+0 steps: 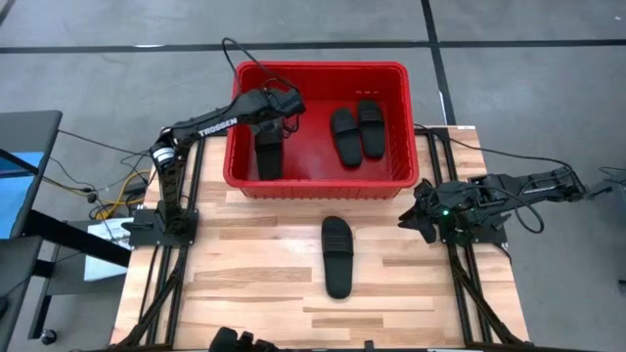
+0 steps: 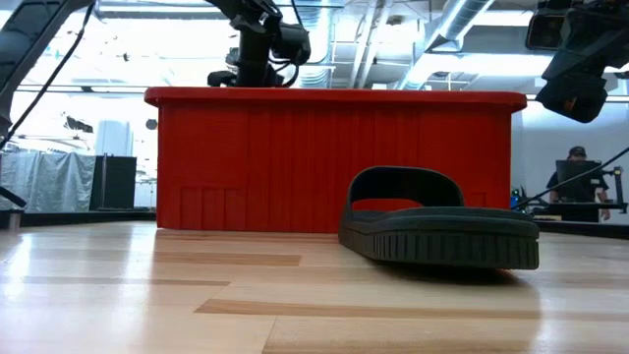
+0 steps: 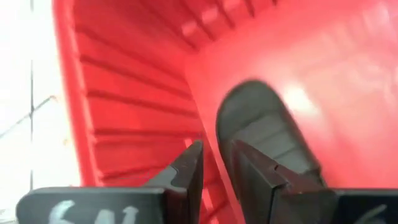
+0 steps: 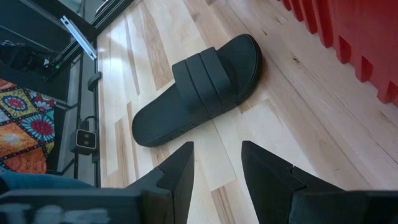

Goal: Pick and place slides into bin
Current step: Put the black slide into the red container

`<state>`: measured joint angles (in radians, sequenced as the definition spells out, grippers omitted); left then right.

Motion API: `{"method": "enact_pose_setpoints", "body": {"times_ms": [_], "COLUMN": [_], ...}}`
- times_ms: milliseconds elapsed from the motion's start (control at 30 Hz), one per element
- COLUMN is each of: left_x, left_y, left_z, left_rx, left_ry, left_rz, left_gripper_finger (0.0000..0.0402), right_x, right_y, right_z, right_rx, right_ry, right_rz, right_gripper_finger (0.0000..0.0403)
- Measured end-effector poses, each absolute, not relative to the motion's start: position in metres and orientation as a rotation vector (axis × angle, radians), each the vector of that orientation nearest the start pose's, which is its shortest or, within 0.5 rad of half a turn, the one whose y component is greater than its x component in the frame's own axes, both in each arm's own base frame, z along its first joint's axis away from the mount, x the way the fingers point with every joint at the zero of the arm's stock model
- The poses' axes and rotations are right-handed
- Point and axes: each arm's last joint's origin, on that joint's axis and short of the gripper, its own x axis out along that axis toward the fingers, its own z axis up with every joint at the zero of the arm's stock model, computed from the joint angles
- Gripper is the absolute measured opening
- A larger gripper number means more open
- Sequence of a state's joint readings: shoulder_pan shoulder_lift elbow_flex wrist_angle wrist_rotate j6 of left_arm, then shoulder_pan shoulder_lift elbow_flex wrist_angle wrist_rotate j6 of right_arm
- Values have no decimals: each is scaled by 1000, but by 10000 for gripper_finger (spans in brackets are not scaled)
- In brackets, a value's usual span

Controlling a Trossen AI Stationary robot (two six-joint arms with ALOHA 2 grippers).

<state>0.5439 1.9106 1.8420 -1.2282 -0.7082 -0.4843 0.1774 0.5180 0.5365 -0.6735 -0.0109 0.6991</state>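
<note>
The red bin (image 1: 318,186) stands at the table's far middle. Two black slides (image 1: 344,137) (image 1: 370,127) lie side by side on its floor at the right. A third slide (image 1: 269,154) (image 3: 267,134) lies sole-down on the floor at the left. My left gripper (image 1: 269,119) (image 3: 216,146) hangs inside the bin just above that slide's far end, fingers slightly apart with the red bin and the slide's edge showing between them. The fourth slide (image 1: 336,256) (image 4: 199,87) (image 2: 437,231) lies flat on the table in front of the bin. My right gripper (image 1: 423,210) (image 4: 217,149) is open and empty, to its right.
The bin's ribbed left wall (image 3: 124,106) is close beside my left gripper. The bin's near wall (image 2: 334,162) stands just behind the slide on the table. Bare wooden table (image 1: 245,284) lies to the left of and in front of that slide. A person (image 2: 578,182) sits beyond the table.
</note>
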Motion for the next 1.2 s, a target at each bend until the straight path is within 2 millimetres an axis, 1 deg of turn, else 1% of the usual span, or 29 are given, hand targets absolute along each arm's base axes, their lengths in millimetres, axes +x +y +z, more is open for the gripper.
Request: {"method": "enact_pose_setpoints", "body": {"times_ms": [100, 233, 400, 567, 667, 833, 967, 1200], "left_x": [316, 312, 296, 276, 266, 258, 252, 244], "left_y": [208, 200, 186, 174, 164, 142, 122, 80], "left_z": [325, 358, 407, 437, 450, 466, 479, 495], "left_rx": [-178, -139, -123, -135, -127, -79, -31, 21], "left_ry": [992, 810, 578, 444, 413, 371, 331, 287], "left_rz": [1377, 1368, 1310, 1289, 1246, 1185, 1127, 985], "left_gripper_finger": [75, 75, 75, 75, 75, 75, 75, 75], "right_x": [109, 109, 110, 111, 112, 113, 114, 118], "right_y": [20, 20, 19, 20, 20, 20, 19, 18], "right_z": [240, 240, 240, 242, 243, 245, 247, 249], "right_rx": [617, 616, 616, 627, 629, 648, 651, 641], "right_ry": [687, 686, 679, 656, 647, 618, 583, 526], "right_rz": [-54, -57, -64, -61, -58, -62, -87, -134], "right_gripper_finger": [127, 127, 127, 127, 127, 127, 127, 127]}}
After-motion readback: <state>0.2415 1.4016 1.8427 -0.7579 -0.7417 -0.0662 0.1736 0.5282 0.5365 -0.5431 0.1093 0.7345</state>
